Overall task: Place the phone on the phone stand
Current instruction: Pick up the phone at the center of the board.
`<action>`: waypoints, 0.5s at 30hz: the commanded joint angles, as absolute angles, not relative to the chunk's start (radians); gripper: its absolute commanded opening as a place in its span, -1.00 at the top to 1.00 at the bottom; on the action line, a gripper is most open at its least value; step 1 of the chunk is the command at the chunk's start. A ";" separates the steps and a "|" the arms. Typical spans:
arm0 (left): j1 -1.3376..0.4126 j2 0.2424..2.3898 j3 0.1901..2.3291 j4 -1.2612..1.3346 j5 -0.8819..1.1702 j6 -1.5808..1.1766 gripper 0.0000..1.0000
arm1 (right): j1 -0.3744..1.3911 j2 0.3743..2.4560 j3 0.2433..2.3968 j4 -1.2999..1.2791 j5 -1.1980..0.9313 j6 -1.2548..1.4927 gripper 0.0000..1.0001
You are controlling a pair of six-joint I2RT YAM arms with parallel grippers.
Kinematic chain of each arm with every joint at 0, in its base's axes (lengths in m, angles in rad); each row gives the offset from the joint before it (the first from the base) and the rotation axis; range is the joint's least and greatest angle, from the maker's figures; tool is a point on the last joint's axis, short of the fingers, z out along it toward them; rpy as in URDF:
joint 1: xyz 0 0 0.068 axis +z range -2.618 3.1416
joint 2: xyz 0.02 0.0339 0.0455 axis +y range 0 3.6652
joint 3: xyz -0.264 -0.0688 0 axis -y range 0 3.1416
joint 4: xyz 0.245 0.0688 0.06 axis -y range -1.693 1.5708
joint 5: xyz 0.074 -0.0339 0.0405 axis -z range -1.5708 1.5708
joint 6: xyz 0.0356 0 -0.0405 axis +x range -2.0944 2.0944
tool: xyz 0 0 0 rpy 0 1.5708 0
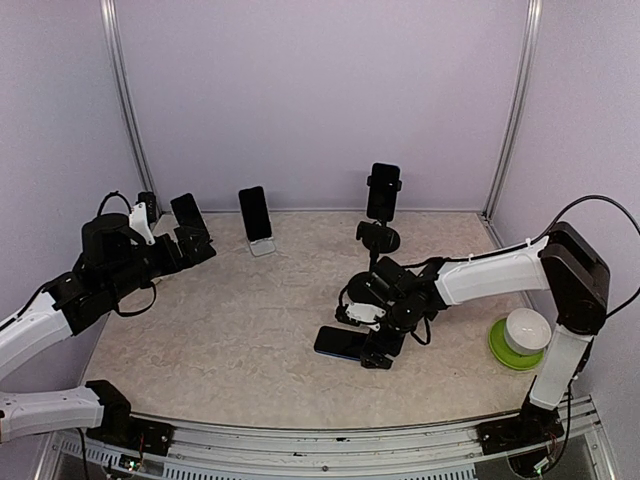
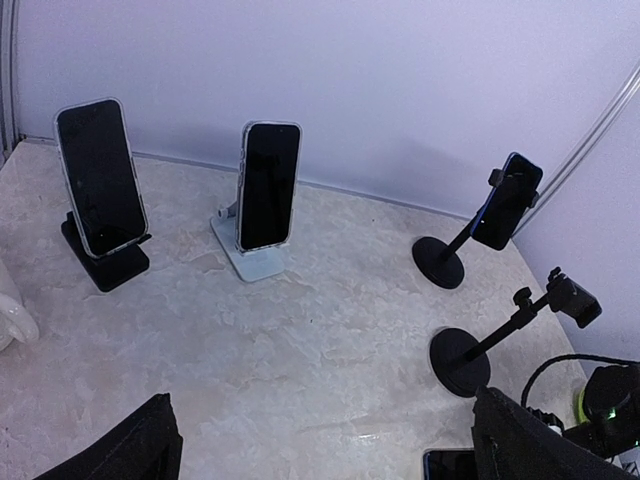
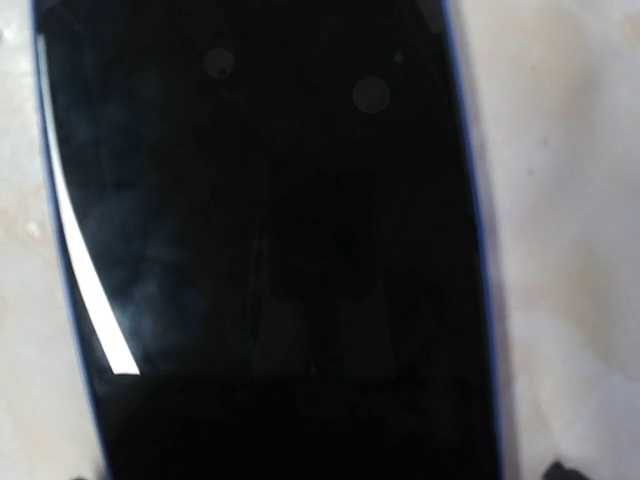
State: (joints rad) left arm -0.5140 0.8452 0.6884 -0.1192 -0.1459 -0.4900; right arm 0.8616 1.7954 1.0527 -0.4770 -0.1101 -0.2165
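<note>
The left pincer (image 2: 320, 440) hangs with its jaws wide, holding nothing. Ahead of it to the left, a black glossy phone (image 2: 98, 175) leans on a black wedge stand (image 2: 105, 265); straight ahead, a second dark phone (image 2: 268, 185) rests on a pale grey folding stand (image 2: 245, 262). Further right of it, a third phone (image 2: 508, 200) is clamped on a black pole stand with a round base (image 2: 440, 265). Nearer stands an empty black pole stand with a small clamp (image 2: 458, 360). The right pincer (image 1: 375, 338) is lowered, spread wide around the dark, blue-edged phone (image 3: 270, 250), which lies flat on the beige marbled tabletop (image 1: 250, 340). Right of this pincer, a white bowl (image 1: 527, 330) sits on a green plate (image 1: 505, 358).
</note>
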 commanded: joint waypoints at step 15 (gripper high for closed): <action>-0.509 0.841 0.670 -0.089 -0.139 -0.474 -0.98 | 0.868 1.841 1.083 -0.511 -0.203 -0.251 -0.01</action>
